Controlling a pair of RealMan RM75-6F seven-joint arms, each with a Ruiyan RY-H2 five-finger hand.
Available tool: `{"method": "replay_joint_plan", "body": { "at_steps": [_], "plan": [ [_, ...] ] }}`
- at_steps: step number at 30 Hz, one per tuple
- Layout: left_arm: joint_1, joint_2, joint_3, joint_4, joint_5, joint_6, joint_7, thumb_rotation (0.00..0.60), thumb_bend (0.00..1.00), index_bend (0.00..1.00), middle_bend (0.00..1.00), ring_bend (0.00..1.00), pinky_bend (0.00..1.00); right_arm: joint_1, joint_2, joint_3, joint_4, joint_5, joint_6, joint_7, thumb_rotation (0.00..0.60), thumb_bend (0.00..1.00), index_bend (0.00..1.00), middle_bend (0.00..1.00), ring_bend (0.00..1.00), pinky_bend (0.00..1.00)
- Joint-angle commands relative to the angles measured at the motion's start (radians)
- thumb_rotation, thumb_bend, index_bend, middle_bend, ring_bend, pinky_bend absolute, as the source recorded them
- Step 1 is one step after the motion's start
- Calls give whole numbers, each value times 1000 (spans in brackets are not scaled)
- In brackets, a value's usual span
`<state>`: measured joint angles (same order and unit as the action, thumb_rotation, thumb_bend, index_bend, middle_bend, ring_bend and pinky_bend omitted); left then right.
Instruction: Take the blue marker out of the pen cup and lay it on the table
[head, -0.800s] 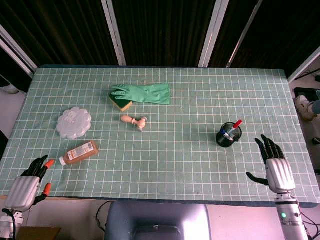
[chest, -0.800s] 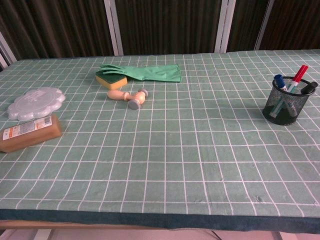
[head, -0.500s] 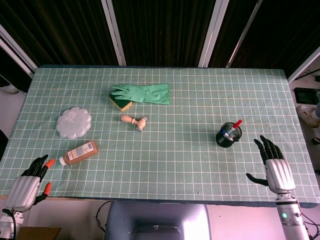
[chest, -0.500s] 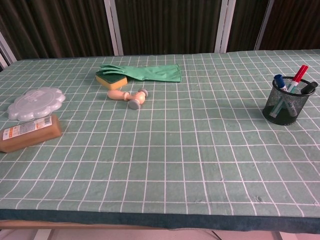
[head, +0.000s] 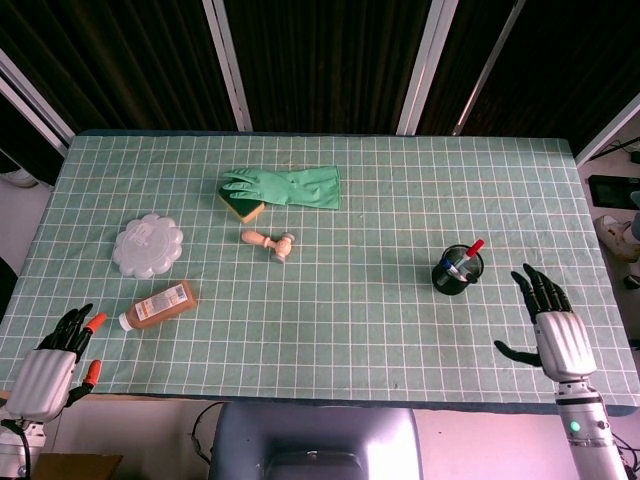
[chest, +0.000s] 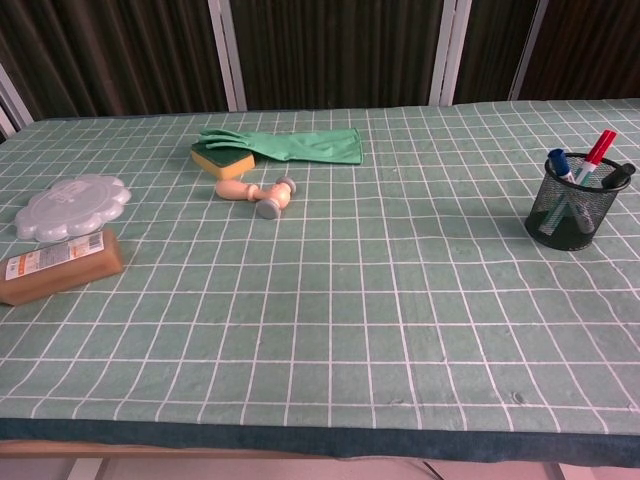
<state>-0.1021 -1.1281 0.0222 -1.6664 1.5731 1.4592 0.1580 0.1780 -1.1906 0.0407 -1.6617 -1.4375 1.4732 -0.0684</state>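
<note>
Right robot hand (head: 553, 325) empty, fingers spread, blue marker (head: 446, 267) upright in pen cup (head: 457, 272) nearby to its left

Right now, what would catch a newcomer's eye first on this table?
Probably the bright green rubber glove lying flat at the far middle, its fingers over a yellow sponge. Next, the black mesh pen cup at the right, with red and blue markers poking out, and the right hand open beside it.
</note>
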Motion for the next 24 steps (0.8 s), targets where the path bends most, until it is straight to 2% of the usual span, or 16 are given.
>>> {"method": "replay_joint_plan", "body": {
  "at_steps": [1, 4, 7, 10, 12, 13, 16, 20, 24],
  "plan": [
    [-1, 1, 2, -2, 1, -3, 4, 600, 477, 143, 14, 36, 330, 31, 81, 26, -78, 9, -45, -61, 600, 184, 0, 0, 0, 226],
    [-1, 4, 4, -8, -4, -11, 6, 600, 476, 143, 15, 36, 330, 60, 154, 47, -150, 28, -93, -103, 600, 184, 0, 0, 0, 226],
    [-1, 5, 4, -9, -5, -12, 6, 600, 475, 143, 15, 36, 330, 68, 171, 53, -167, 35, -106, -111, 600, 184, 0, 0, 0, 227],
    [-2, 10, 6, -15, -9, -19, 7, 600, 476, 143, 15, 35, 330, 134, 273, 90, -244, 90, -215, -149, 600, 183, 0, 14, 33, 243],
    [-3, 12, 6, -19, -13, -23, 8, 600, 476, 143, 15, 35, 331, 188, 340, 121, -290, 168, -309, -177, 600, 184, 0, 49, 82, 265],
    [-3, 15, 8, -22, -18, -28, 8, 600, 476, 143, 16, 35, 331, 250, 373, 151, -299, 238, -396, -217, 600, 184, 0, 74, 107, 278],
    [-3, 20, 8, -29, -25, -35, 11, 600, 477, 143, 15, 36, 332, 358, 408, 187, -315, 409, -537, -293, 600, 184, 1, 150, 177, 319],
    [-2, 22, 9, -34, -29, -37, 16, 600, 476, 143, 15, 36, 332, 461, 394, 195, -308, 557, -602, -398, 600, 184, 52, 246, 266, 344],
    [0, 25, 9, -37, -31, -36, 17, 600, 477, 143, 15, 36, 332, 551, 376, 196, -297, 675, -660, -446, 600, 184, 107, 326, 333, 363]
  ]
}}
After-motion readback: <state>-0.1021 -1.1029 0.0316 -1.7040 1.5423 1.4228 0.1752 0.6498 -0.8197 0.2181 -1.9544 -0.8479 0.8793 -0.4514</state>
